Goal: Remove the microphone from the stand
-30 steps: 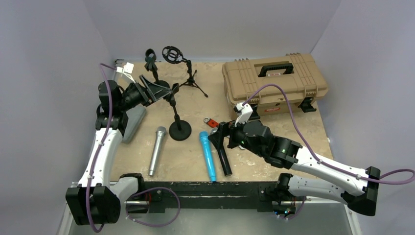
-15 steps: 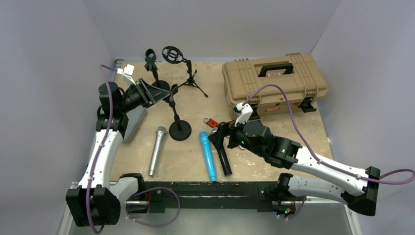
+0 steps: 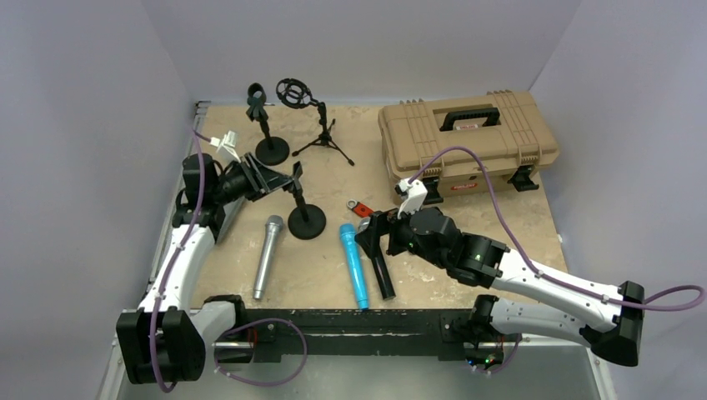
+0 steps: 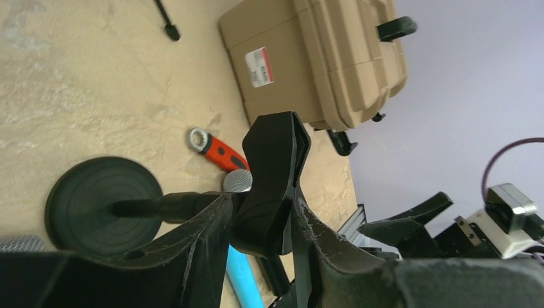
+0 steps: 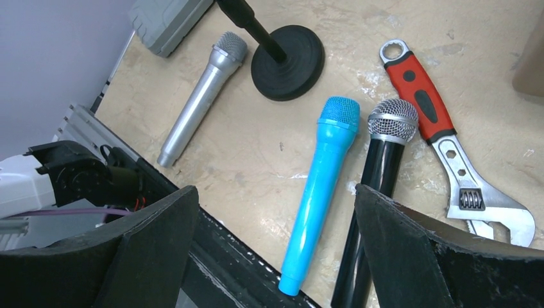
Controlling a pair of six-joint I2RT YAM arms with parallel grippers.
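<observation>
Clip (image 4: pixel 277 160) now clamped, left pincer (image 4: pixel 262 204) narrowed

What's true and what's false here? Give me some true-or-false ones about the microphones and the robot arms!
1. The blue microphone lies flat on the table. True.
2. The right gripper is holding the black microphone. False: its jaws are wide open above the black microphone, which lies on the table.
3. The left gripper is closed on the mic clip at the top of the round-base stand. True.
4. The tan toolbox has its lid open. False: the lid is shut.
5. The silver microphone sits in the tripod stand. False: it lies on the table beside the round-base stand.
</observation>
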